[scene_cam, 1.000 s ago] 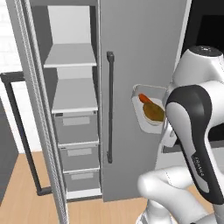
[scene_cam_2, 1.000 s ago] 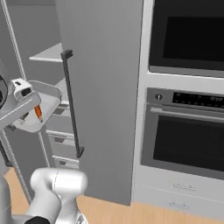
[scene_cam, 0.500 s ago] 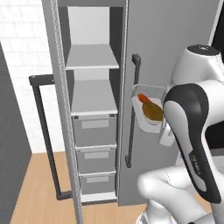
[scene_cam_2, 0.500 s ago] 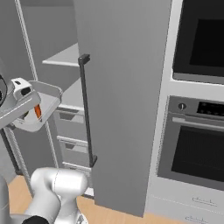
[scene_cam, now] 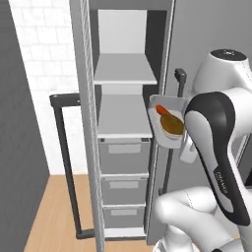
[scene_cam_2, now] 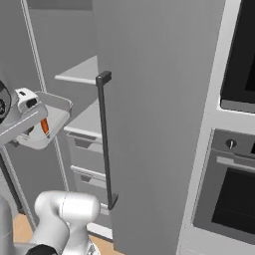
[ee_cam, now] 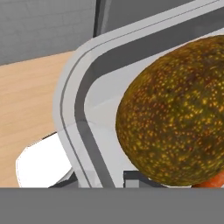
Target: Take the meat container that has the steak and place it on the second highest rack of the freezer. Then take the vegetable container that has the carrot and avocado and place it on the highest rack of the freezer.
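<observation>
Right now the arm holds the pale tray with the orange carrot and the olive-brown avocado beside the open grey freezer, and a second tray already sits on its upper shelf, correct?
Not quite. The left base view shows both pale shelves of the open grey freezer bare; no tray sits there. The rest holds: the gripper carries the pale tray with the orange carrot and olive-brown avocado beside the freezer.

- Even, flat rendered light in both base views; no single lamp direction reads clearly.
- The freezer (scene_cam: pixel 125 147) is dimmer inside: soft shade lies under each shelf edge and darkens toward the back wall corners.
- The white tiled wall (scene_cam: pixel 39 74) at the left edge is the brightest area, not blown out.
- No glare or specular hotspots on the grey panels.
- In the hand view the avocado (ee_cam: pixel 175 118) is sharp, its speckles crisp; slight softness and jagged edges elsewhere.
</observation>
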{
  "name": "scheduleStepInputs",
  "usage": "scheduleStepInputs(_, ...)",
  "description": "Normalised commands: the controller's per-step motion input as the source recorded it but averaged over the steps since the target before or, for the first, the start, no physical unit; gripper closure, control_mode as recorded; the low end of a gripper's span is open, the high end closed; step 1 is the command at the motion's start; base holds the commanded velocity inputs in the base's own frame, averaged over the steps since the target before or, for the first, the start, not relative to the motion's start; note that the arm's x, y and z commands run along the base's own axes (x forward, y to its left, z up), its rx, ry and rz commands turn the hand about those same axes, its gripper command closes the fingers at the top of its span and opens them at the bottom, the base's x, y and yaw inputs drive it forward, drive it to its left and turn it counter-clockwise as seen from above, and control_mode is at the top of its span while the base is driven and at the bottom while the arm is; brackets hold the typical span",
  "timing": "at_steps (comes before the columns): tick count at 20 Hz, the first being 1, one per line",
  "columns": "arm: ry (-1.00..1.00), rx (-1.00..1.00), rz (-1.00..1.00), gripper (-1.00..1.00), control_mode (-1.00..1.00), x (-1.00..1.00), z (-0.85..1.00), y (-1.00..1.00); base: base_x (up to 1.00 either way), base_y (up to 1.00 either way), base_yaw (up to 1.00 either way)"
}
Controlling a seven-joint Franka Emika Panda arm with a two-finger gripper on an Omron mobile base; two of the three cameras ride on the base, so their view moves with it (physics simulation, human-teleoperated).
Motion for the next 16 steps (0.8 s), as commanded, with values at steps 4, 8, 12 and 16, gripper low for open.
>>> scheduleStepInputs(4, 0.00, 0.00, 0.00, 1.00, 1.00, 0.00, 0.00, 0.00, 0.32, 0.15, 0.23)
scheduleStepInputs(8, 0.00, 0.00, 0.00, 1.00, 1.00, 0.00, 0.00, 0.00, 0.41, 0.00, 0.19)
scheduleStepInputs(12, 0.00, 0.00, 0.00, 1.00, 1.00, 0.00, 0.00, 0.00, 0.24, 0.00, 0.21)
scheduleStepInputs(16, 0.00, 0.00, 0.00, 1.00, 1.00, 0.00, 0.00, 0.00, 0.39, 0.00, 0.19)
